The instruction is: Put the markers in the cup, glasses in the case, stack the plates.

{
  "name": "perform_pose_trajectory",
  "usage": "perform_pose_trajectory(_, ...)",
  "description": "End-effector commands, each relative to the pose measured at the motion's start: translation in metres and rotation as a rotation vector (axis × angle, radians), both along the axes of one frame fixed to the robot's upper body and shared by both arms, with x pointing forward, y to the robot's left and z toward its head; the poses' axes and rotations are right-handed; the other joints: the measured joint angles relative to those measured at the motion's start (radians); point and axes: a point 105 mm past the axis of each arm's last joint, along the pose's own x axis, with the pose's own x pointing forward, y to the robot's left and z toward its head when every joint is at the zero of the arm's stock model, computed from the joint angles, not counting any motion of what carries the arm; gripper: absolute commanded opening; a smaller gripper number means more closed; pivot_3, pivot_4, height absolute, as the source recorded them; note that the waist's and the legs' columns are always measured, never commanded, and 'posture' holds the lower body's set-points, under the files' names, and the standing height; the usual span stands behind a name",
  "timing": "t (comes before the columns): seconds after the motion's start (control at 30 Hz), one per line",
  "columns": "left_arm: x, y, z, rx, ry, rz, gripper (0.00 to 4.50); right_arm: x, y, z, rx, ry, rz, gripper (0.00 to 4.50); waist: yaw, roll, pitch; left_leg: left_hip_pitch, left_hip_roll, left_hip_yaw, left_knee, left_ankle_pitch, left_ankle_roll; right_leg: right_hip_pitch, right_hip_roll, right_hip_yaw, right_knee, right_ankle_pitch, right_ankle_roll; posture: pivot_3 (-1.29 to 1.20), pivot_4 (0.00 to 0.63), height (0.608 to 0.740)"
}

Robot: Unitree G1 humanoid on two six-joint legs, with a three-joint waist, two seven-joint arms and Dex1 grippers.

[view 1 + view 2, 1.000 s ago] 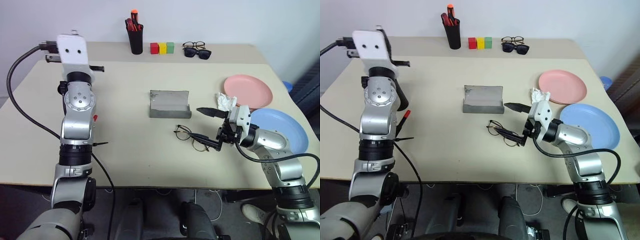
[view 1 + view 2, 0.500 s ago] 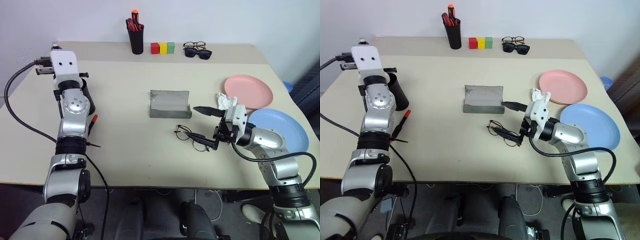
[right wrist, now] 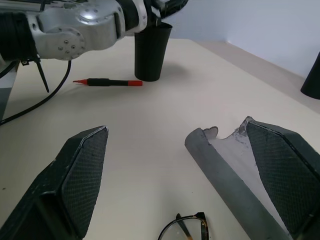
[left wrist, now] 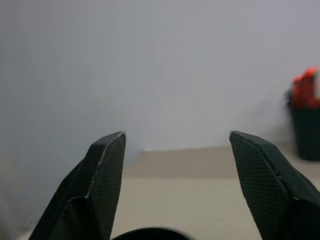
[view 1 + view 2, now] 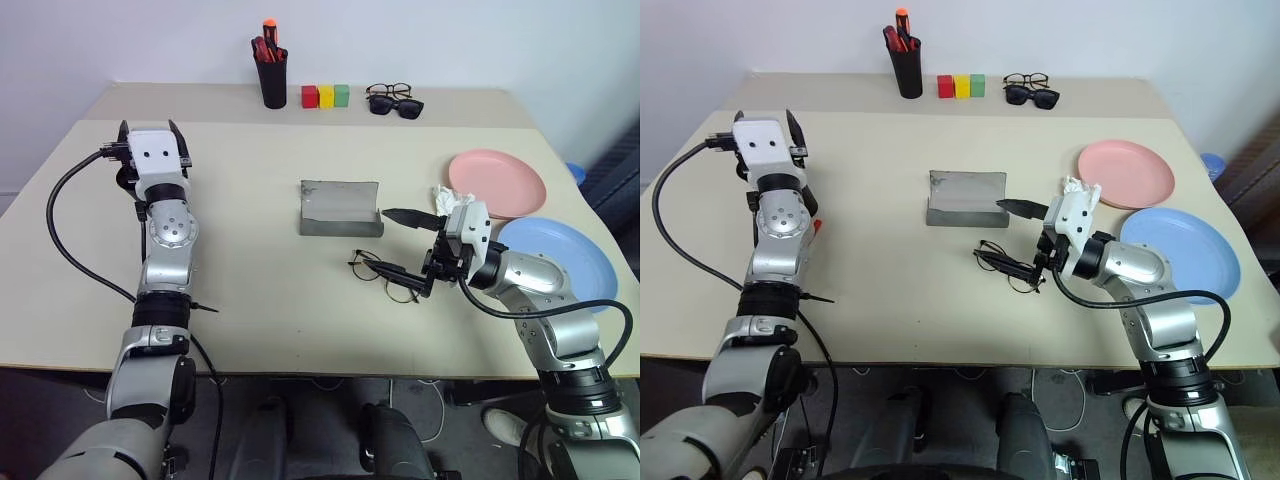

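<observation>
The black cup (image 3: 152,47) stands at the table's left, mostly behind my left arm. Directly above it my left gripper (image 4: 175,145) is open and empty, with the cup's rim (image 4: 150,232) just under its fingers. A black marker with a red cap (image 3: 107,82) lies on the table beside the cup. Near the table's middle the wire-rimmed glasses (image 5: 385,275) lie in front of the open grey case (image 5: 340,208). My right gripper (image 5: 400,245) is open at their right end, its lower finger over the frame. The pink plate (image 5: 497,182) and blue plate (image 5: 565,260) lie side by side at the right.
A crumpled white tissue (image 5: 452,203) lies between my right gripper and the pink plate. Along the far edge stand a black pen holder with red pens (image 5: 271,75), three coloured blocks (image 5: 324,96), dark sunglasses (image 5: 395,105) and another pair of spectacles (image 5: 388,90).
My left arm has come down toward the cup and its fingers have spread apart. The right gripper has stayed open at the glasses.
</observation>
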Motion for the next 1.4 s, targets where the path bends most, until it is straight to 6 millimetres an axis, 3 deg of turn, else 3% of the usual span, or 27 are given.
perform_pose_trajectory(0.03,-0.023,-0.044,0.003,0.004,0.147,-0.382,3.36,-0.003,0.001,0.013,0.017,-0.055,0.008,4.5,-0.002,0.0,0.0,0.0,0.0,0.0,0.0,0.0,0.0,0.0,0.0,0.0,0.0,0.0,0.0,0.0,0.15,0.74)
perform_pose_trajectory(0.13,-0.05,-0.056,-0.03,0.153,0.413,-0.597,3.36,-0.003,-0.001,0.007,0.017,-0.051,0.005,4.5,-0.016,0.0,0.0,0.001,0.001,0.0,-0.001,0.0,0.0,-0.001,0.0,0.0,0.003,0.0,0.0,0.0,0.15,0.74)
perform_pose_trajectory(0.2,-0.06,-0.043,-0.054,0.213,0.615,-0.622,3.36,-0.003,-0.002,0.004,0.018,-0.049,0.002,4.5,-0.023,0.001,0.0,0.004,0.001,0.0,-0.001,0.0,0.0,-0.001,0.0,0.001,0.008,-0.002,-0.002,0.0,0.15,0.74)
perform_pose_trajectory(0.37,-0.063,-0.003,-0.073,0.078,0.906,-0.526,3.36,-0.002,-0.006,-0.002,0.022,-0.047,-0.002,4.5,-0.021,0.0,0.001,0.009,0.002,-0.001,-0.001,0.0,-0.001,0.001,0.001,0.0,0.009,-0.008,-0.007,0.0,0.15,0.74)
perform_pose_trajectory(0.63,-0.056,0.044,-0.08,-0.086,1.1,-0.382,3.36,-0.001,-0.005,0.0,0.026,-0.053,-0.004,4.5,-0.022,0.0,0.001,0.009,0.001,-0.001,-0.005,0.0,0.0,0.0,0.001,0.0,0.01,-0.009,-0.006,0.0,0.15,0.74)
perform_pose_trajectory(0.77,-0.054,0.056,-0.088,-0.155,1.167,-0.33,3.36,-0.002,-0.004,0.003,0.025,-0.06,-0.011,4.5,-0.023,-0.001,0.001,0.009,0.001,-0.001,-0.004,0.0,0.0,0.0,0.001,0.001,0.01,-0.01,-0.004,0.0,0.15,0.74)
perform_pose_trajectory(0.93,-0.049,0.057,-0.106,-0.196,1.226,-0.287,3.36,-0.004,-0.004,0.006,0.023,-0.063,-0.024,4.5,-0.021,-0.001,0.001,0.009,0.001,-0.001,-0.004,0.0,-0.001,0.0,0.001,0.001,0.01,-0.01,-0.004,0.0,0.15,0.74)
perform_pose_trajectory(1.03,-0.047,0.055,-0.113,-0.223,1.245,-0.285,2.6,-0.005,-0.007,0.006,0.019,-0.062,-0.038,4.5,-0.019,-0.001,0.001,0.009,0.001,-0.001,-0.004,0.0,-0.001,0.0,0.001,0.001,0.01,-0.009,-0.004,0.0,0.15,0.74)
perform_pose_trajectory(1.2,-0.047,0.051,-0.119,-0.236,1.251,-0.299,0.05,-0.005,-0.015,0.002,0.014,-0.057,-0.053,4.5,-0.018,0.0,0.001,0.009,0.001,-0.001,-0.004,0.0,-0.001,0.001,0.0,0.001,0.01,-0.009,-0.004,0.0,0.15,0.74)
perform_pose_trajectory(1.27,-0.046,0.044,-0.116,-0.21,1.231,-0.343,0.05,-0.005,-0.016,0.001,0.013,-0.055,-0.057,4.5,-0.018,0.0,0.001,0.009,0.001,-0.001,-0.004,0.0,-0.001,0.001,0.0,0.001,0.01,-0.009,-0.004,0.0,0.15,0.74)
perform_pose_trajectory(1.4,-0.056,0.006,-0.091,-0.025,1.098,-0.579,0.05,-0.004,-0.017,-0.002,0.014,-0.053,-0.063,4.5,-0.021,-0.001,0.001,0.009,0.001,0.0,-0.004,0.0,-0.001,0.0,0.0,0.001,0.009,-0.008,-0.007,0.0,0.15,0.74)
